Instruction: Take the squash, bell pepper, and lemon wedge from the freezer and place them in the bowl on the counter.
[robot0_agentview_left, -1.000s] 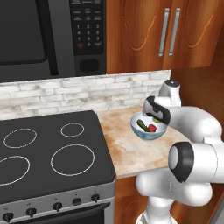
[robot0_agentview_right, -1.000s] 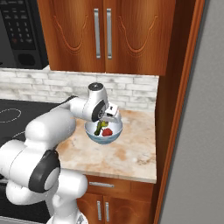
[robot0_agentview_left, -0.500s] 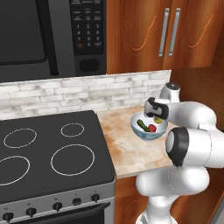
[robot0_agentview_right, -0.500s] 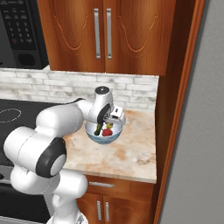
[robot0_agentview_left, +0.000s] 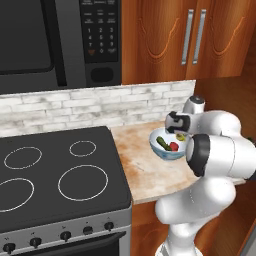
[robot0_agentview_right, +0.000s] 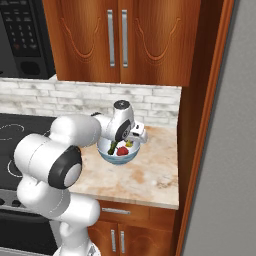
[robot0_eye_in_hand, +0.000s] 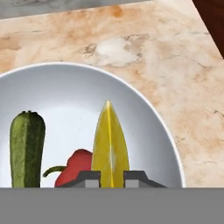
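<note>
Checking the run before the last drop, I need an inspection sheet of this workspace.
Surface: counter, beige mottled stone, beside the black stovetop.
Job's things: bowl stands on the counter; squash and bell pepper lie inside it; lemon wedge is over the bowl, between the fingertips.
Clutter: nothing seen.
Grippers: gripper shut on the lemon wedge, above the bowl.
Cables: nothing seen.
Surroundings: microwave, brick backsplash, wooden cabinets.

Glossy white rounded arm segments (robot0_agentview_left: 215, 150), dark round joint caps, small dark end effector (robot0_eye_in_hand: 111, 178) tips.
</note>
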